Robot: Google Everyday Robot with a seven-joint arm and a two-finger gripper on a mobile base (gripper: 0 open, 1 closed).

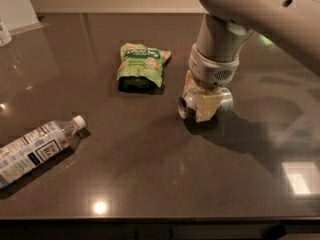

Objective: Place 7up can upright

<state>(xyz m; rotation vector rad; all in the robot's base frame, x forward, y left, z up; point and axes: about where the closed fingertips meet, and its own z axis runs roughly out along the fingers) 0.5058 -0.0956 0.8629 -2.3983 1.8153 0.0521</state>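
Note:
The 7up can [225,102] lies on its side, its silver end [186,107] facing left, at or just above the dark tabletop [150,179] right of centre. My gripper [202,105] comes down from above on the grey arm [220,49]. Its cream fingers [206,109] are closed across the middle of the can and hide most of its label. A shadow lies right under the can.
A green snack bag [141,66] lies flat to the left of the can, a short gap away. A clear plastic water bottle [37,149] lies on its side at the front left. Another container [4,33] stands at the far left edge.

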